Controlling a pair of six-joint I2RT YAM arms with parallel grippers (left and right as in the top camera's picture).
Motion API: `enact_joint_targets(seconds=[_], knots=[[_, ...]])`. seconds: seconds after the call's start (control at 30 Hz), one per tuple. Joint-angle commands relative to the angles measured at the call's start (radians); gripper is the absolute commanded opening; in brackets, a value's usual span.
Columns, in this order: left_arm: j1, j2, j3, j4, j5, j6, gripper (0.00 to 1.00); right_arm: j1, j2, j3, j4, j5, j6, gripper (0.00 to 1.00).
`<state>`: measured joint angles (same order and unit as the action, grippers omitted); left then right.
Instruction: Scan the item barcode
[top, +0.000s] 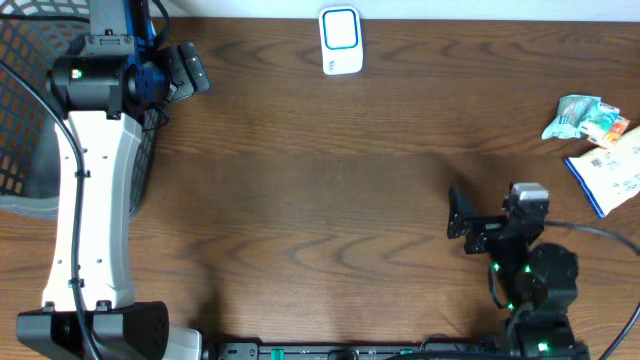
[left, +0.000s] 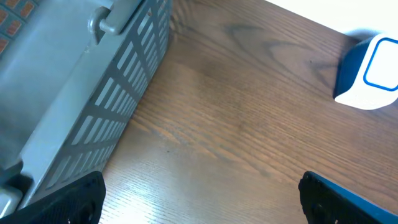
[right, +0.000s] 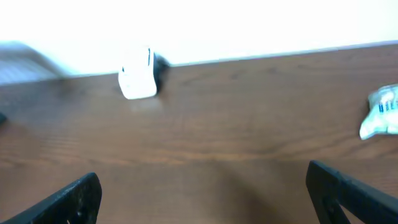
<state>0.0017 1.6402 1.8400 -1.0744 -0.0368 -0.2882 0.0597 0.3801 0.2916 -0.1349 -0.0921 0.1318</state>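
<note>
Snack packet (top: 585, 116) and white-blue pouch (top: 612, 168) lay together at the table's (top: 300, 200) far right edge, neither one held (which was meant, unclear; the pouch possibly bore a barcode). Scanner (top: 341, 41) stood at the back edge, well apart. Right gripper (top: 460, 212) gaped empty near the items; left gripper (top: 188, 70) gaped empty beside the basket (top: 20, 110). Nothing picked, nothing scanned; whole task left.

no legible text anywhere

Wooden table (top: 320, 200): scanner (top: 341, 41), basket (top: 20, 100), packet (top: 583, 117), pouch (top: 615, 172).
</note>
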Motion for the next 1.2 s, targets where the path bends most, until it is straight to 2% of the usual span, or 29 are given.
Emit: enact_joint_targets(seconds=[0.0, 0.23, 0.53, 0.8, 1.03, 1.17], knots=[[-0.001, 0.000, 0.003, -0.002, -0.016, -0.002, 0.98, 0.005, -0.066, -0.070, 0.044, 0.011, -0.026, 0.99], [-0.001, 0.000, 0.003, -0.002, -0.016, -0.002, 0.98, 0.003, -0.166, -0.190, 0.174, 0.016, -0.044, 0.99], [-0.001, 0.000, 0.003, -0.002, -0.016, -0.002, 0.98, -0.002, -0.213, -0.282, 0.293, 0.061, -0.045, 0.99], [-0.001, 0.000, 0.003, -0.002, -0.016, -0.002, 0.98, -0.031, -0.235, -0.286, 0.267, 0.059, -0.055, 0.99], [-0.001, 0.000, 0.003, -0.002, -0.016, -0.002, 0.98, -0.033, -0.373, -0.286, 0.094, 0.056, -0.075, 0.99], [-0.001, 0.000, 0.003, -0.002, -0.016, -0.002, 0.98, -0.035, -0.375, -0.286, 0.060, 0.056, -0.092, 0.99]])
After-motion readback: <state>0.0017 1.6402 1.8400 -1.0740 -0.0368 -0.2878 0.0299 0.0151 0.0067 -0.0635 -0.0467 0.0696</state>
